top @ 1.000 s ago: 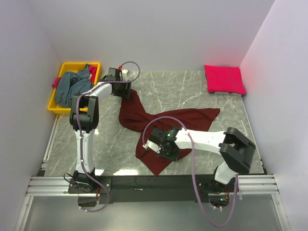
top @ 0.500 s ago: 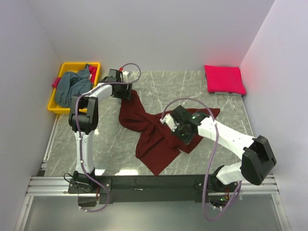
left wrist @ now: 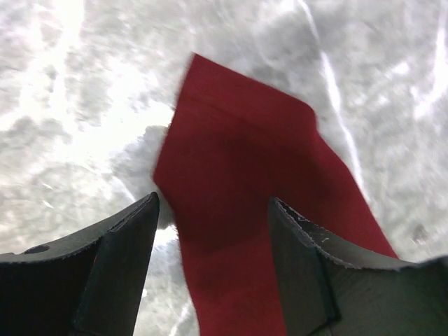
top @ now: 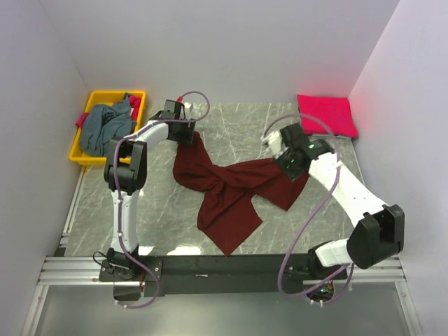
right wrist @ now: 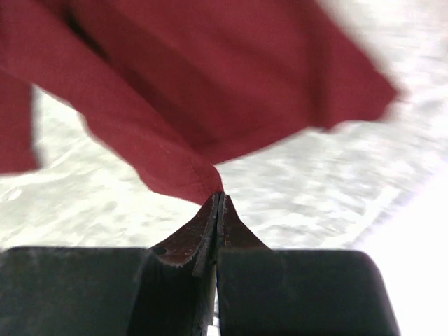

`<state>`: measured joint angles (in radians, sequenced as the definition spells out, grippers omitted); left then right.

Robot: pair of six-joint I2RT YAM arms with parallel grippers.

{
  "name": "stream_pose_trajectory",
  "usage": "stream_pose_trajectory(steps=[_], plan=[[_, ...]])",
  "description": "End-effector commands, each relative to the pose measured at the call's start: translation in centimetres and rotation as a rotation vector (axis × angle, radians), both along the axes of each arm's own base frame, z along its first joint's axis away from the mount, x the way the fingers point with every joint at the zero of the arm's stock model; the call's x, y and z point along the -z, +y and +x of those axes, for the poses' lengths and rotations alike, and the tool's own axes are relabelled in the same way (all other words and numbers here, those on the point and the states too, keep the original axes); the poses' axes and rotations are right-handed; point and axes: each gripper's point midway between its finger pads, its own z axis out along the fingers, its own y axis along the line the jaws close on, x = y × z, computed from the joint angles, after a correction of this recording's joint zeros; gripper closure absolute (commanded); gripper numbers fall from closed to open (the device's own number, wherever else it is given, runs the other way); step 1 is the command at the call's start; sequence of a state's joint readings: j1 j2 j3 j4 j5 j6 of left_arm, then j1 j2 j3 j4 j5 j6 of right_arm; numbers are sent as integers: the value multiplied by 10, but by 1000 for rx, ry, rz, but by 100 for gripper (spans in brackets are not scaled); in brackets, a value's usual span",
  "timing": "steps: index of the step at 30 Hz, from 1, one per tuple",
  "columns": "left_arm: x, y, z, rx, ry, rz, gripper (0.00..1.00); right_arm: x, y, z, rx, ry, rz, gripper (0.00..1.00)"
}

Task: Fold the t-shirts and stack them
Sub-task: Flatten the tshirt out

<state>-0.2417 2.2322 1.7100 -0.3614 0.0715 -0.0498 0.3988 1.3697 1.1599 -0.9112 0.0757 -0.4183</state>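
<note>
The right hand (top: 285,162) has been carrying a corner of the maroon t-shirt (top: 224,196) from the near edge of the counter (top: 154,210) toward the far right corner, where the pink-red t-shirt (top: 326,115) is lying. The left hand (top: 187,133) is hovering over the shirt's other end near the far edge. In the left wrist view, its fingers (left wrist: 119,266) are standing spread above the maroon cloth. In the right wrist view, the fingers are pressing together, pinching a fold of it.

Place: robot lab | white enclosure walls (top: 210,49), aluminium rail (top: 70,269) (bench rig)
</note>
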Motion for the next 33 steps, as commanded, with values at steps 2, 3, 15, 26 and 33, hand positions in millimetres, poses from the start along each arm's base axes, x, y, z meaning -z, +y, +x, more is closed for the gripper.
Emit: stream_pose_trajectory(steps=[2,3,15,26,33], plan=[[-12,7,21,-69,-55,21,30,-62,-39,51,108,-199,-17,100],[-12,6,23,-72,-55,17,31,-75,-42,63,125,-242,-8,100],[-14,-2,39,-33,-39,-44,100,-133,-60,108,210,-414,31,100],[-146,39,63,-44,-268,-161,100,-155,-57,122,212,-471,75,100],[-99,18,51,-34,-188,-160,97,-135,-53,117,205,-418,86,100]])
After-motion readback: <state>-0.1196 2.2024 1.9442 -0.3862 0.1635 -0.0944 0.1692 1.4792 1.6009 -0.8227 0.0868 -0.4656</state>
